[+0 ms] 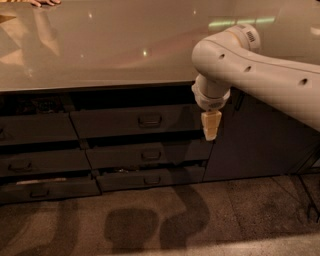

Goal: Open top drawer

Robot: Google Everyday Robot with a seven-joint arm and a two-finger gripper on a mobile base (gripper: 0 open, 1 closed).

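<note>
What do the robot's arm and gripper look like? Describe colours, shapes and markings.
The arm is an off-white tube with rounded joints and small dark holes along it; no cables show. The gripper, hanging by the top drawer, is a tapered cream-yellow piece under a ringed wrist.

You see gripper [210, 131] hanging in front of right end of top drawer [115, 122]; that corner hidden behind it. Its arm [260, 70] runs off right edge, base out of view; same arm covers upper part of cabinet door [250, 150]. At left, drawer stack [35, 130] cut by left edge. Dark gap under countertop [100, 45]: contents unreadable. Far left, hand [45, 2] clipped by top edge. Near left, pale strip [40, 181] on lowest drawer: cannot tell what.
</note>
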